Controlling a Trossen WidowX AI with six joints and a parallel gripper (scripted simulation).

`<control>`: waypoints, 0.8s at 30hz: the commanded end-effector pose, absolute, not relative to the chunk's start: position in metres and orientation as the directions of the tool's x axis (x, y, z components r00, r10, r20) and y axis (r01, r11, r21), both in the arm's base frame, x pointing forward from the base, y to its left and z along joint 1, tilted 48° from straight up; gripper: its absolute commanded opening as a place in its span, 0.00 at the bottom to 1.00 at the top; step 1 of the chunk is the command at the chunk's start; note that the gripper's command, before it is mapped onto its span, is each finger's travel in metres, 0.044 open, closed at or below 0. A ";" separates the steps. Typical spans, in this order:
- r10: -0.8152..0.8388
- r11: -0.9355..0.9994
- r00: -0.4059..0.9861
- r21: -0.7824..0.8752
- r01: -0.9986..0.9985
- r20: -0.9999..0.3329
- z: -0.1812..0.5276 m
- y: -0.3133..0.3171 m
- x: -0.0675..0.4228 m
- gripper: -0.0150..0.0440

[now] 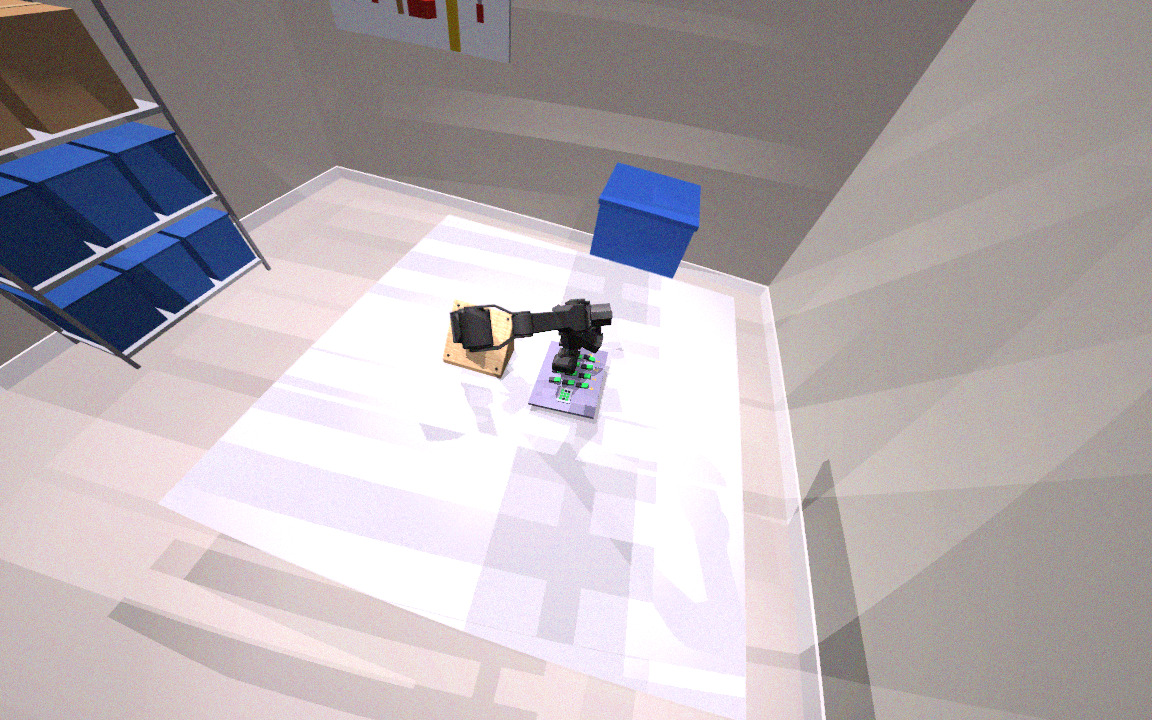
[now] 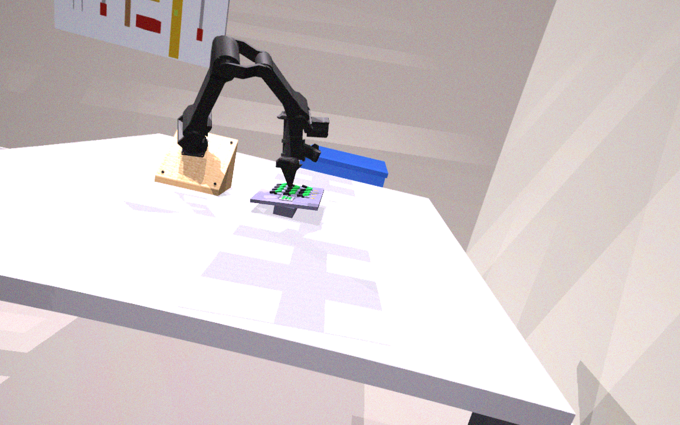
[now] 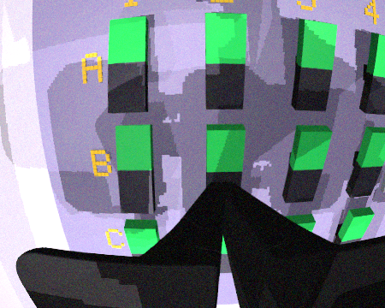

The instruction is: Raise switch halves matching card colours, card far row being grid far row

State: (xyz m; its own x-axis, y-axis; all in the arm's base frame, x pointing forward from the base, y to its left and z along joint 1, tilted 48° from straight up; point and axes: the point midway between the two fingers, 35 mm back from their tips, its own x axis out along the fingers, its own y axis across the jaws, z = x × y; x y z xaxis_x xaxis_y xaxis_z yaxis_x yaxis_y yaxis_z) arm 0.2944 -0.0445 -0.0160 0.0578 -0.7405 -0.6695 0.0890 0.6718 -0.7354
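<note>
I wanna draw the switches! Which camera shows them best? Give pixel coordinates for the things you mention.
The wrist view: the switches (image 1: 582,376) (image 2: 306,191) (image 3: 127,64) look big, with letters beside them, though the pincer (image 1: 566,371) (image 2: 290,186) (image 3: 220,192) hides some. The top and exterior views show only tiny green-and-black bits, partly behind the pincer.

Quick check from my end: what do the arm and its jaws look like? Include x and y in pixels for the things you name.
The arm (image 1: 550,322) (image 2: 277,84) is matte black throughout, with rounded joint housings and slim links. The jaws (image 2: 290,185) are black too, broad at the base and tapering to a narrow tip. I can make out no markings or loose cables.
</note>
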 end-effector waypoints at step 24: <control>-0.744 0.668 0.029 -0.740 0.085 -0.668 0.078 -0.046 0.306 0.25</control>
